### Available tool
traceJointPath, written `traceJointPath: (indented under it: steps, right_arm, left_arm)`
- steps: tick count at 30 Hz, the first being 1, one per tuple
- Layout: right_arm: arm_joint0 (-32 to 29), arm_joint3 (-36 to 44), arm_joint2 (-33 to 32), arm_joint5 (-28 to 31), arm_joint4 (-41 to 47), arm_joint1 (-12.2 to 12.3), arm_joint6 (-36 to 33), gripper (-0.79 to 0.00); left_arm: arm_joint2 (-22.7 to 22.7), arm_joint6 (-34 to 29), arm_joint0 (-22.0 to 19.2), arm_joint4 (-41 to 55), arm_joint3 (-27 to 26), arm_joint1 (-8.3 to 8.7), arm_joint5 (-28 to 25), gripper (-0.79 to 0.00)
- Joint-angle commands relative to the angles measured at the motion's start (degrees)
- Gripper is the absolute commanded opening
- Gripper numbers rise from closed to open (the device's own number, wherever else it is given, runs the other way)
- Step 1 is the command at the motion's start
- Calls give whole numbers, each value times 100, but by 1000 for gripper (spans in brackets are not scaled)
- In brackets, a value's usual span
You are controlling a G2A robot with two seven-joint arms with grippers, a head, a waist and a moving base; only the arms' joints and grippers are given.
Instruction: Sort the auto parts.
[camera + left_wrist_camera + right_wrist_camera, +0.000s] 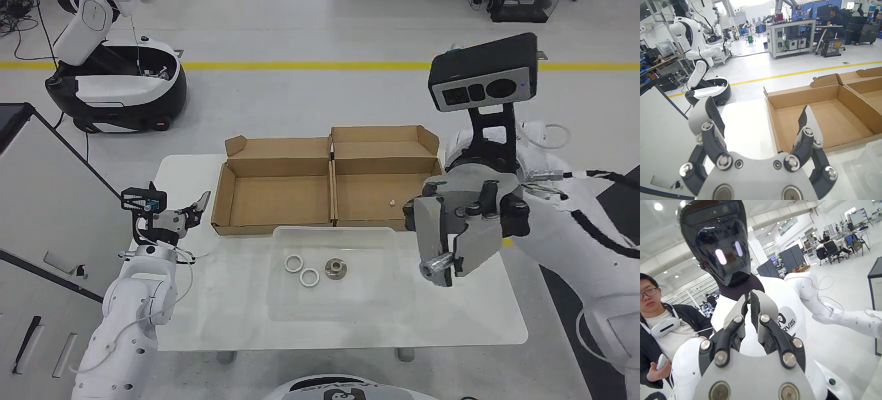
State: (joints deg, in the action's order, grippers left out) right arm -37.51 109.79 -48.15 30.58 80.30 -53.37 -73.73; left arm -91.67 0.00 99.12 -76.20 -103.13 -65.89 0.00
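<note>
Sorting under way: two white rings (293,264) and a grey metal part (334,267) lie close together near the middle of the clear tray (375,300), none of them lifted. Just beyond the tray, on the side away from the robot, two open cardboard boxes (270,195) stand side by side, touching. A pale speck (391,200) on the floor of the box by the tray's right end is too small to identify.

The left gripper (758,103) hangs off the tray's left end, jaws spread wide and empty, facing the nearer box. The right gripper (751,294) is raised high above the tray's right end and turned back toward the robot, its fingers pressed together with a small metal part between them.

By the look of it, the sort has hardly begun and a pick is under way. The next move likely calls for the right arm to carry the part it holds to a box.

The tray rests on a white table (470,310). Around it is a pale grey workshop floor (400,100) crossed by a yellow line (300,66), with a second white robot (110,80) parked well beyond the tray's left end.
</note>
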Motion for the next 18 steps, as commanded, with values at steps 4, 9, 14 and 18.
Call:
traceJointPath:
  steps: [4, 9, 14, 18]
  right_arm:
    - [-242, -1, -304, -164, 207, -346, -164, -785]
    - [-371, -49, -439, -297, 274, -561, -297, -785]
    - [-371, -49, -439, -297, 274, -561, -297, -785]
    - [-421, 7, -460, -320, 218, -566, -197, -785]
  left_arm:
    - [0, 0, 0, 0, 0, 0, 0, 0]
    - [0, 0, 0, 0, 0, 0, 0, 0]
    - [0, 0, 0, 0, 0, 0, 0, 0]
    - [0, 0, 0, 0, 0, 0, 0, 0]
